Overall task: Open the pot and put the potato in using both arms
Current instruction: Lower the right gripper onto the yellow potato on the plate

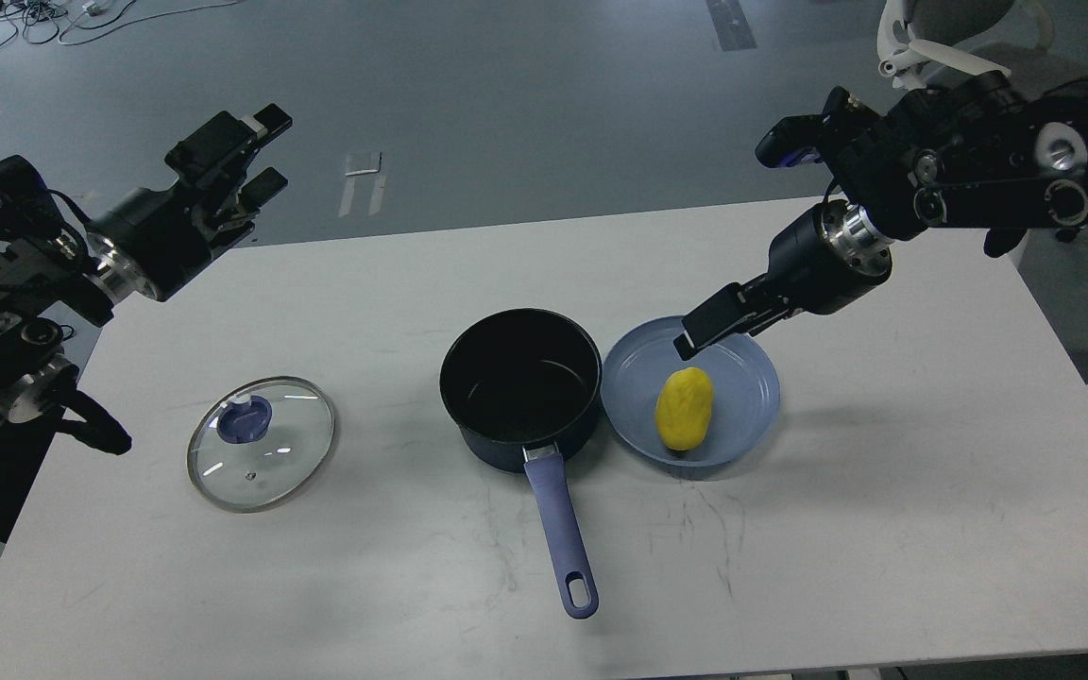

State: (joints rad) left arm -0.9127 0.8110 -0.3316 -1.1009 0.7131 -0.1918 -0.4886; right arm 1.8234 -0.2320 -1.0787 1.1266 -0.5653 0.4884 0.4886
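The pot (520, 387) stands open and upright at the middle of the white bench (884, 529), its black inside bare. Its long lavender-blue handle (563, 538) runs toward about 5 o'clock, ending in a loop hole near the bench's front edge. Touching or just beside the pot at 3 o'clock lies a shallow light-blue plate (752, 387), and the yellow potato (684, 408) rests in it, its long axis running roughly 12 to 6, tipped a little toward 1 o'clock. Well apart from the pot at 9 o'clock, a glass lid (298, 430) with a blue knob lies flat on the bench.

The right pincer (709, 326) hangs over the plate's far rim, just above the potato at its 12 o'clock, holding nothing; whether its fingers are parted cannot be told. The left pincer (261, 151) is raised beyond the bench's far left corner, fingers apart and empty, pointing toward 2 o'clock.
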